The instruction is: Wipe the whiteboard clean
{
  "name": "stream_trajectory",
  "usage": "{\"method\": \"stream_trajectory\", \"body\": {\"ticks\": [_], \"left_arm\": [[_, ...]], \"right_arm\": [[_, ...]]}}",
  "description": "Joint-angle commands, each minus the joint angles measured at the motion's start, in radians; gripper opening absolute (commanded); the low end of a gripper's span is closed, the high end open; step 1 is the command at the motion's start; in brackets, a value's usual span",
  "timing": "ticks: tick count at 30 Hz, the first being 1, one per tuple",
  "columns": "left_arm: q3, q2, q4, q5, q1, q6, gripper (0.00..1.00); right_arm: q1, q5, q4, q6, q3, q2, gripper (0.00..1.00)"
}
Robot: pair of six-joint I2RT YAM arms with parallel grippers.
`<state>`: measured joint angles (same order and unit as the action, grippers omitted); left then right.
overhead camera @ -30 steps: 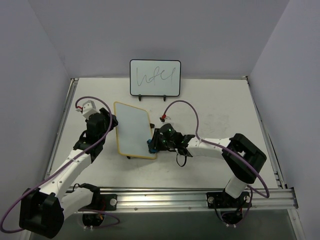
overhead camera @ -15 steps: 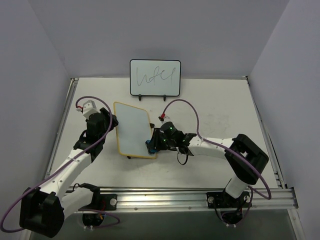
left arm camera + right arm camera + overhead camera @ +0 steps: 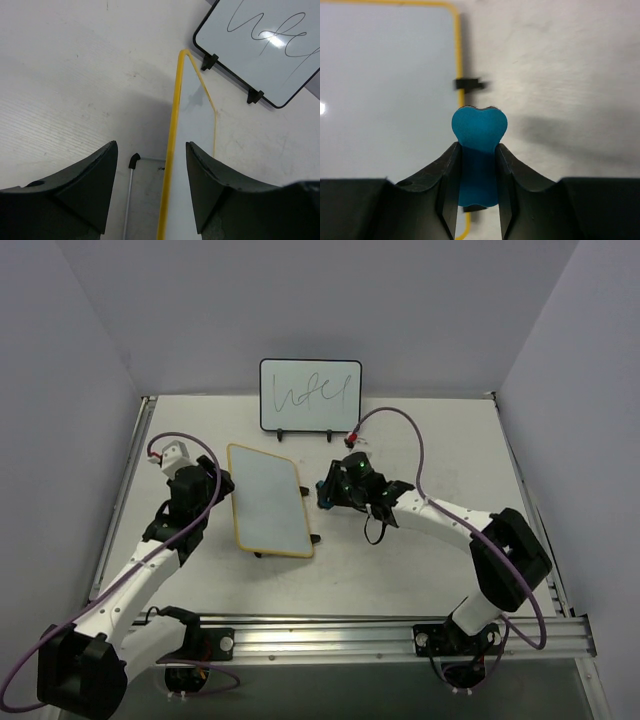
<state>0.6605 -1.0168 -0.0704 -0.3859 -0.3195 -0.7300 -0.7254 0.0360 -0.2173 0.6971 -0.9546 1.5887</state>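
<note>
Tan-framed whiteboard (image 3: 268,500) stands tilted on the table (image 3: 430,440), left of centre, and I see no writing on its surface. My left gripper (image 3: 151,147) is spread, with the board's left frame edge running between the fingers; I cannot tell whether they touch it. My right gripper (image 3: 477,147) sits just beside the board's right edge, pinching a blue eraser (image 3: 479,127). A black-framed board (image 3: 310,395) stands upright behind, bearing one scribble.

The whiteboard (image 3: 268,500) is a rectangular white board in a yellow-tan frame with rounded corners, its face blank and clean. It sits left of centre on the surface (image 3: 430,440), slightly skewed, with 2 black clip feet (image 3: 314,538) showing along its right edge.
</note>
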Motion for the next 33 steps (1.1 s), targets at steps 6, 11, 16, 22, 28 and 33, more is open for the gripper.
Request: {"method": "stream_trajectory", "body": {"ticks": [6,11,16,22,28,33], "left_arm": [[0.109,0.112,-0.129,-0.032,0.005,0.033,0.67],[0.163,0.107,-0.151,0.085,0.007,0.075,0.69],[0.215,0.096,-0.201,0.176,0.014,0.154,0.71],[0.251,0.127,-0.244,0.249,0.025,0.201,0.73],[0.238,0.155,-0.256,0.265,0.039,0.205,0.74],[0.228,0.175,-0.262,0.271,0.045,0.205,0.74]], "right_arm": [[0.236,-0.219,0.150,-0.108,-0.048,0.028,0.00],[0.325,-0.136,0.099,-0.122,-0.099,0.180,0.06],[0.386,-0.127,0.095,-0.139,-0.167,0.280,0.18],[0.402,-0.113,0.076,-0.163,-0.176,0.304,0.55],[0.403,-0.111,0.076,-0.168,-0.174,0.303,0.67],[0.402,-0.119,0.081,-0.168,-0.148,0.216,0.89]]}}
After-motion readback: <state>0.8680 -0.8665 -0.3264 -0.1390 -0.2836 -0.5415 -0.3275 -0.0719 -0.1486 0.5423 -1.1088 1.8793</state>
